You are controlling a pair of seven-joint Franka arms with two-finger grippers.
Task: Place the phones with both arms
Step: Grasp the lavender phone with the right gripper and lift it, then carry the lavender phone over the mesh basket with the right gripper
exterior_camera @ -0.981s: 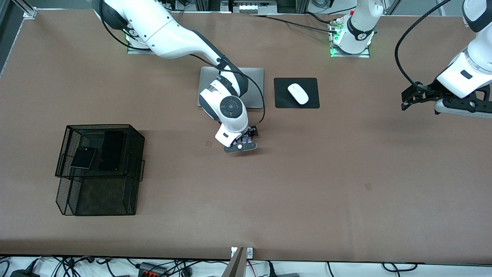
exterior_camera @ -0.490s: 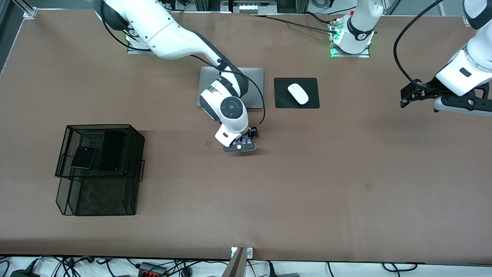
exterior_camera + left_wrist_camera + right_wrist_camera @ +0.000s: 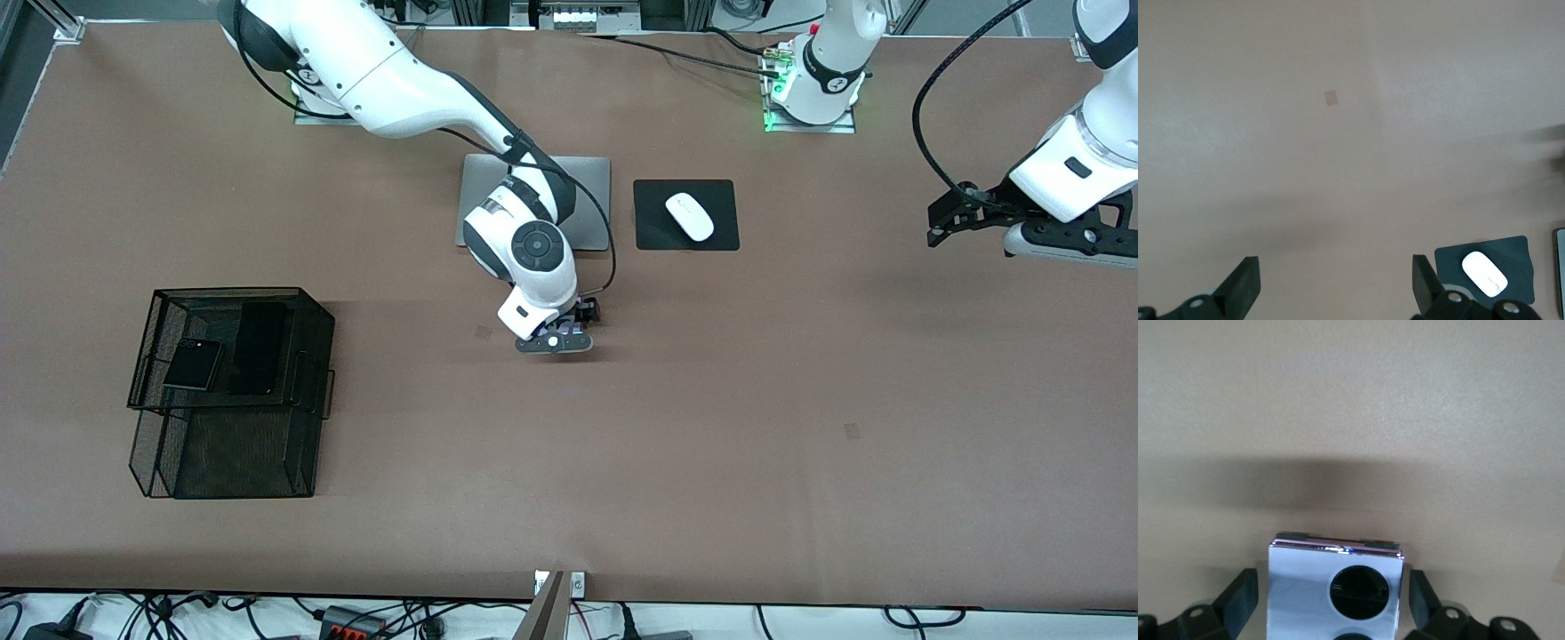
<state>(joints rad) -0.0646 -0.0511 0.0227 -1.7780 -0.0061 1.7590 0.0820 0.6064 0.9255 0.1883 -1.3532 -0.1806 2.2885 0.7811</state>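
Observation:
The lavender-white flip phone (image 3: 1305,587) with its black circles lies flat on the brown table near the middle, in front of the laptop. My right gripper (image 3: 1331,585) is down over it and open, one finger on each side with a small gap to the phone; the gripper (image 3: 560,332) hides most of the phone in the front view. The long black slab (image 3: 259,347) and the squarish black flip phone (image 3: 193,364) lie side by side on the top tier of a black wire basket (image 3: 313,307). My left gripper (image 3: 1335,267) hangs open and empty over bare table at the left arm's end (image 3: 1067,242).
A silver laptop (image 3: 591,204) lies closed under the right arm's forearm. Beside it a white mouse (image 3: 690,216) sits on a black pad (image 3: 653,200); the mouse (image 3: 1485,275) also shows in the left wrist view. The basket's lower tier (image 3: 240,462) juts toward the front camera.
The left gripper has drifted slightly toward the robots' bases. The right gripper has barely shifted over the lavender phone. The phones in the basket have not moved.

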